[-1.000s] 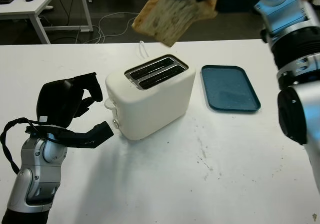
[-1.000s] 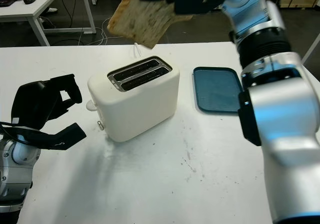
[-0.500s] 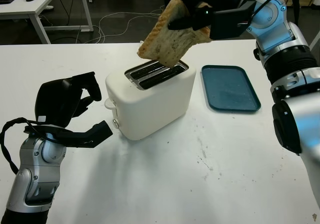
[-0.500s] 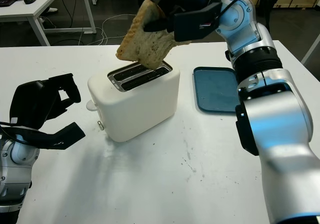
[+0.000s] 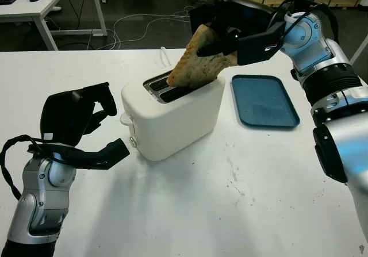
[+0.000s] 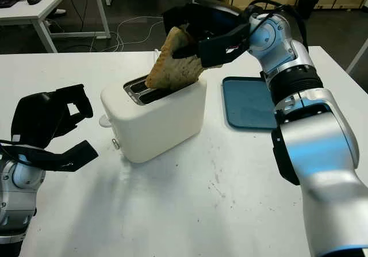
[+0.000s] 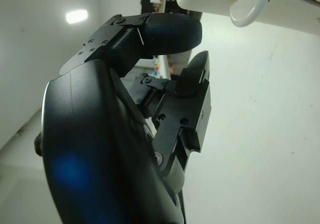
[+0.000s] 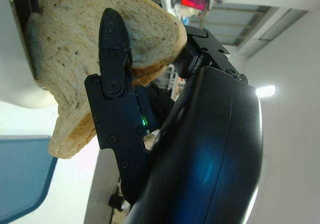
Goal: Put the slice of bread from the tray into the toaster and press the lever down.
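Black and holding nothing, the left hand [image 5: 77, 116] is seen open above the table [image 5: 241, 199] beside the toaster [image 5: 172, 110], apart from its lever [image 5: 125, 119]. The slice of bread [image 5: 198, 64] is pinched between the fingers [image 8: 116, 43] of the right hand [image 5: 230, 30] over the toaster, its long axis tilted, lower corner pointing down into a slot. Against the toaster's wall, that corner is shown closely in the right wrist view. Further right lies the blue tray [image 5: 264, 100].
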Controlling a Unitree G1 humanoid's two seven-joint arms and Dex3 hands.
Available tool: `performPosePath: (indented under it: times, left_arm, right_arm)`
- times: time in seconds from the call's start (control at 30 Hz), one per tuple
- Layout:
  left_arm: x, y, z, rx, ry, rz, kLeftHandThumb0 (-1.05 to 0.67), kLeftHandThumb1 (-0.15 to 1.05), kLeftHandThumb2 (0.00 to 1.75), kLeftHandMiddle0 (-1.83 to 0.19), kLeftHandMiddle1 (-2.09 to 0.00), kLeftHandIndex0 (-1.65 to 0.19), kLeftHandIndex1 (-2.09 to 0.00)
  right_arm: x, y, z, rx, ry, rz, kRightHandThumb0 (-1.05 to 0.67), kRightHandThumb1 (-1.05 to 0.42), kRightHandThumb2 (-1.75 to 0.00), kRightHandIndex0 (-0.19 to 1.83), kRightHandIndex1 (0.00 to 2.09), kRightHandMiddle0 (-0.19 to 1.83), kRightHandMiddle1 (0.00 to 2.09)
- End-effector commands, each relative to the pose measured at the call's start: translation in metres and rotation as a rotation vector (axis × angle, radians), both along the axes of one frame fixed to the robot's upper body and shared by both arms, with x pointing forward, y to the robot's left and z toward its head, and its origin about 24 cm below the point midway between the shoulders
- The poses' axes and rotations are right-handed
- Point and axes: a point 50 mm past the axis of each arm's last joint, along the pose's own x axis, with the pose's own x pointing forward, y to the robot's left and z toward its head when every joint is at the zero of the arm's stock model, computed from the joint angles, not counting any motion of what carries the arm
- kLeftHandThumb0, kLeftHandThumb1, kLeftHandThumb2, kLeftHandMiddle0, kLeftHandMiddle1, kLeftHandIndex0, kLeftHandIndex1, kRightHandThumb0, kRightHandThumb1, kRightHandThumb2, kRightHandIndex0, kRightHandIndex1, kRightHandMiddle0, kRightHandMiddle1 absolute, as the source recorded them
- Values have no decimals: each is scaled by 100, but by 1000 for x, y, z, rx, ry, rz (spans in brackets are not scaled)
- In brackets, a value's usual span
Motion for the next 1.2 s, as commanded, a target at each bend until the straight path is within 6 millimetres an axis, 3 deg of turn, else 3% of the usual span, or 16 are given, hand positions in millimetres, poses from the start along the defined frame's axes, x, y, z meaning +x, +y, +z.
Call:
performPosePath:
  times: [0.0, 0.57, 0.73, 0.8, 0.87, 0.9, 1.0, 1.03, 1.1, 1.17]
  left_arm:
    - [0, -1, 2, 9, -11, -9, 10, 89, 0, -92, -175, -77, -166]
    - [-2, -4, 3, 2, -12, -8, 9, 89, 0, -91, -175, -77, -164]
    - [-2, -5, 3, -2, -11, -10, 11, 89, 0, -91, -175, -77, -165]
    - [-2, -5, 2, -3, -12, -12, 11, 89, 0, -92, -175, -77, -166]
    - [-2, -5, 2, -4, -14, -15, 12, 89, 0, -92, -175, -77, -167]
    - [-3, -5, 2, -2, -13, -15, 12, 89, 0, -92, -175, -77, -168]
    - [-3, -5, 2, 4, -10, -13, 11, 89, 0, -92, -175, -77, -167]
    - [-2, -6, 2, 4, -10, -15, 11, 89, 0, -92, -175, -77, -167]
    - [-2, -6, 1, 2, -10, -14, 11, 89, 0, -92, -175, -77, -167]
    - [-2, -5, 0, -1, -8, -14, 11, 89, 0, -92, -175, -77, -167]
  right_arm:
    - [-1, -2, -6, -46, -7, -2, -47, -92, -41, 109, 175, 82, 175]
    - [-12, 50, -25, -320, -81, 189, -51, -92, -35, 118, 175, 90, 175]
    - [-15, 62, -31, -314, -94, 217, -50, -92, -31, 118, 175, 91, 175]
    - [-15, 65, -31, -287, -94, 217, -59, -92, -29, 112, 175, 83, 173]
    - [-15, 67, -29, -264, -90, 216, -70, -92, -23, 106, 175, 77, 165]
    - [-16, 68, -27, -270, -92, 221, -77, -92, -21, 81, 167, 62, 151]
    - [-17, 71, -21, -287, -103, 233, -82, -92, -16, 34, 112, 50, 75]
    - [-17, 71, -19, -279, -110, 238, -81, -92, -14, 28, 104, 50, 61]
    - [-18, 71, -16, -264, -132, 240, -78, -92, -11, 18, 102, 48, 44]
    - [-18, 70, -13, -263, -159, 232, -76, -92, -10, 13, 104, 48, 40]
